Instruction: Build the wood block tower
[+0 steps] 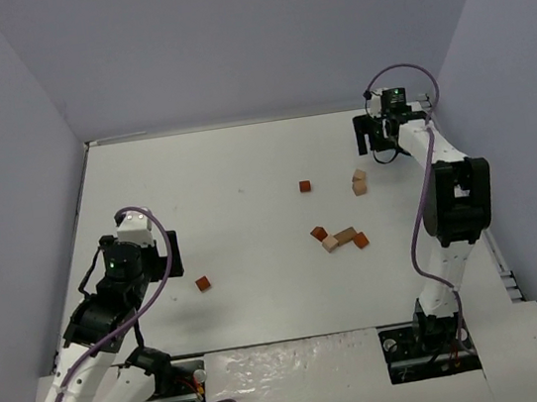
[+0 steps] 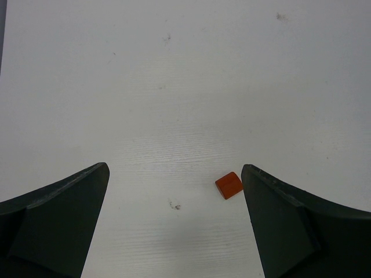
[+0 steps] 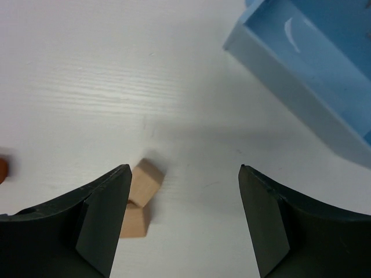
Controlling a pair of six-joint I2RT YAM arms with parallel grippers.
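Sitting beside right hand: tan blocks

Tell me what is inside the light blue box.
The stretch of the light blue box seen from the right wrist holds no blocks, only bare blue floor with a pale curved mark. The rest runs out of frame, so it cannot be checked.

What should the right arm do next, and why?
Probably shift its open end effector sideways over the tan blocks: they sit off to one side, not between its jaws, so closing now would likely catch nothing.
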